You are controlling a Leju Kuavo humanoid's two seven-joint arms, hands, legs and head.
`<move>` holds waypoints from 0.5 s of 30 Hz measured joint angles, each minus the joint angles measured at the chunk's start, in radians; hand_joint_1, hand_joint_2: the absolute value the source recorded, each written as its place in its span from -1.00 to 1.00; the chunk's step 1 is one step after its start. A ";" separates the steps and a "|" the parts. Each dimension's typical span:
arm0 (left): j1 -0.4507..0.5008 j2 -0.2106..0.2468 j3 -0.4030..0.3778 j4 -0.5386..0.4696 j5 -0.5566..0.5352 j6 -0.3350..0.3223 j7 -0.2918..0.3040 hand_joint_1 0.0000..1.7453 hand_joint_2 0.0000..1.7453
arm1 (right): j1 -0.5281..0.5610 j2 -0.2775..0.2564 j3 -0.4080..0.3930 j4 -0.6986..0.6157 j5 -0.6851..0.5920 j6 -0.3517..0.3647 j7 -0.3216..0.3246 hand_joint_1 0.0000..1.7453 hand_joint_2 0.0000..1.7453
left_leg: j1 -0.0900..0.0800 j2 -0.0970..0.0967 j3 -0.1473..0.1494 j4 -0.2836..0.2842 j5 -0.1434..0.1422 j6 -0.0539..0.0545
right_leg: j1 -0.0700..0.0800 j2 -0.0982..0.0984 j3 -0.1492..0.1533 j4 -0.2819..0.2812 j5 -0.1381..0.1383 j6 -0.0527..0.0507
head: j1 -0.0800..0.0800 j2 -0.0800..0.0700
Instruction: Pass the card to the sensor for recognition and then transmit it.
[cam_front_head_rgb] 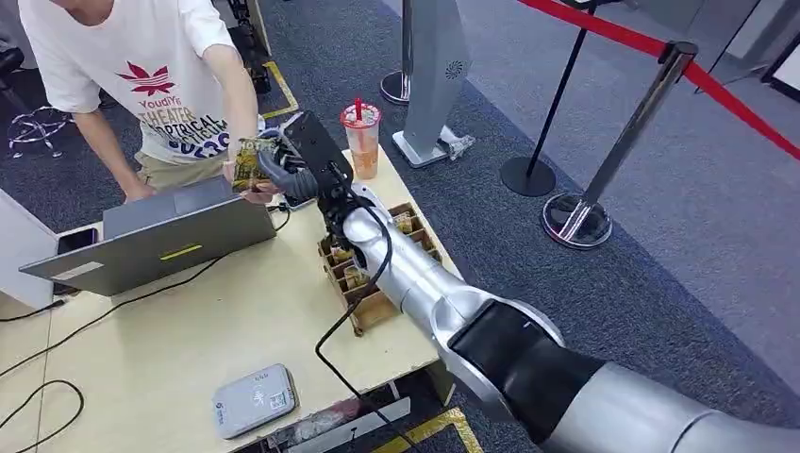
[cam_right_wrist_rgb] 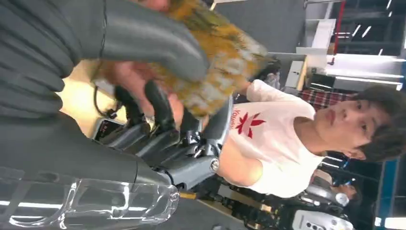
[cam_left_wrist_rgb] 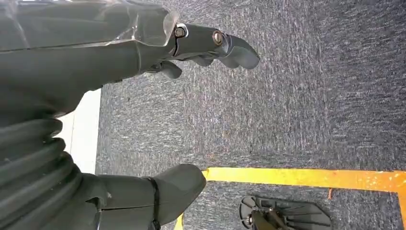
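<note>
The card (cam_front_head_rgb: 251, 162), yellow and patterned, is held up over the back of the table by my right hand (cam_front_head_rgb: 300, 160), thumb pressed on its face. In the right wrist view the card (cam_right_wrist_rgb: 218, 57) lies under my thumb (cam_right_wrist_rgb: 143, 43), and a person's fingers (cam_right_wrist_rgb: 125, 82) touch its underside. The person's hand (cam_front_head_rgb: 241, 179) meets the card at its near edge. The sensor (cam_front_head_rgb: 253, 399), a flat grey-white box, lies at the table's front edge, far from the card. My left hand (cam_left_wrist_rgb: 95, 72) hangs over the carpet, fingers apart and holding nothing.
A grey laptop (cam_front_head_rgb: 160, 236) stands open under the card. A wooden box (cam_front_head_rgb: 377, 269) of cards sits below my right forearm, a drink cup (cam_front_head_rgb: 361, 137) behind it. Black cables (cam_front_head_rgb: 141, 297) cross the table (cam_front_head_rgb: 170, 349). Stanchions (cam_front_head_rgb: 585, 212) with red rope stand to the right.
</note>
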 joint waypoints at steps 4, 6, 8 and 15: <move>0.001 0.000 0.000 0.000 0.002 0.000 0.000 -1.00 1.00 | 0.008 0.002 0.000 0.011 0.016 0.002 -0.001 -1.00 1.00 | 0.000 0.000 0.000 0.000 0.000 0.000 | 0.000 0.000 0.000 0.000 0.000 0.000 | 0.000 0.000; 0.001 0.000 0.000 0.000 0.002 0.000 0.000 -1.00 1.00 | 0.011 0.003 0.000 0.014 0.016 0.001 -0.002 -1.00 1.00 | 0.000 0.000 0.000 0.000 0.000 0.000 | 0.000 0.000 0.000 0.000 0.000 0.000 | 0.000 0.000; 0.002 0.001 0.000 0.000 0.002 0.000 0.000 -1.00 1.00 | 0.017 0.003 0.000 0.010 0.017 0.000 -0.007 -1.00 1.00 | 0.000 0.000 0.000 0.000 0.000 0.000 | 0.000 0.000 0.000 0.000 0.000 0.000 | 0.000 0.000; 0.006 0.002 0.000 0.000 0.003 -0.002 -0.013 -1.00 1.00 | 0.095 -0.007 0.012 -0.156 0.121 -0.031 -0.006 -1.00 1.00 | 0.000 0.000 0.000 0.000 0.000 0.000 | 0.000 0.000 -0.001 0.000 0.000 0.000 | 0.000 0.000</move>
